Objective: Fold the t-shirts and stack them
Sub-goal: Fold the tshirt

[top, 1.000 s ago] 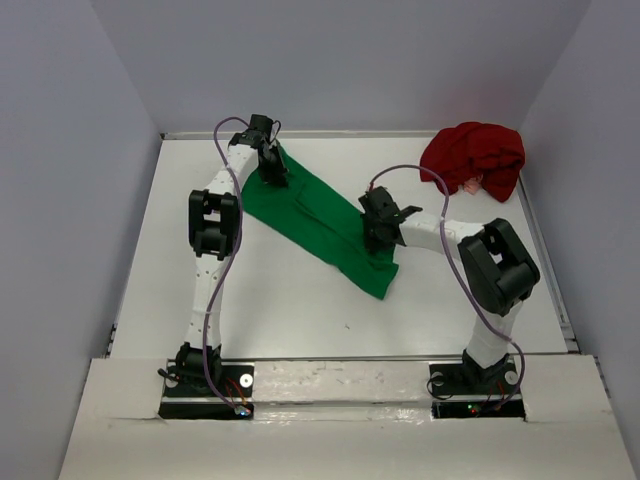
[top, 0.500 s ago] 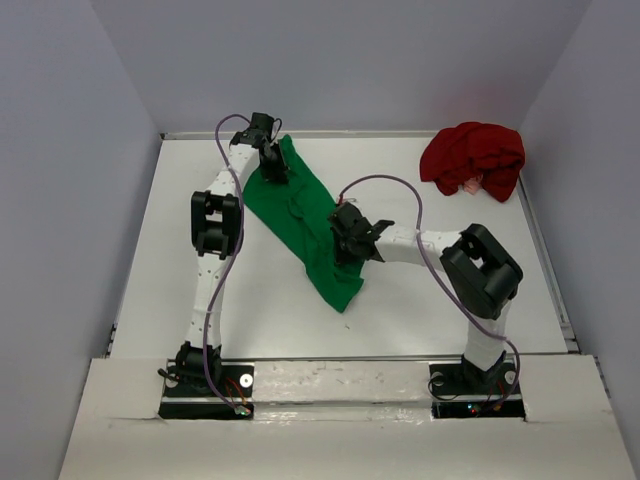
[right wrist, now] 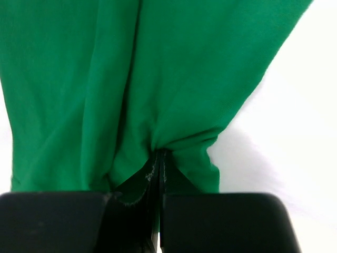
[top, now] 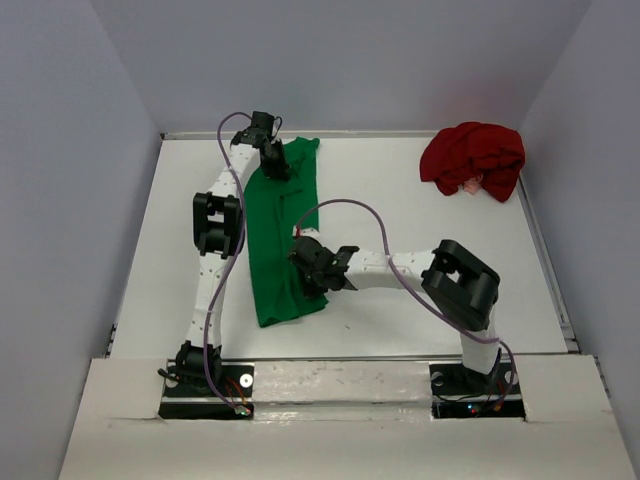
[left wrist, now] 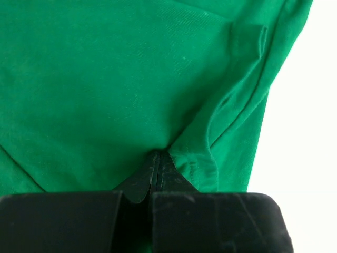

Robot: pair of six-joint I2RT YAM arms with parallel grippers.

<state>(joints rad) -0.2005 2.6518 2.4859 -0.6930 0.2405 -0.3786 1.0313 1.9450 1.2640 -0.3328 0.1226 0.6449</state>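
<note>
My left pincer (top: 272, 166) is clenched on the far end of the green t-shirt (top: 268, 270), close to the far edge of the desk (top: 420, 320). My right pincer (top: 303, 260) is clenched on the shirt's right-hand side, toward its near end. The shirt lies between them as a long strip, its long axis running far to near down the left half of the desk. As I judge it, any fold turns on that line. The red t-shirt (top: 473, 158) sits crumpled in the far right corner, well apart, so nothing stands in the way.
</note>
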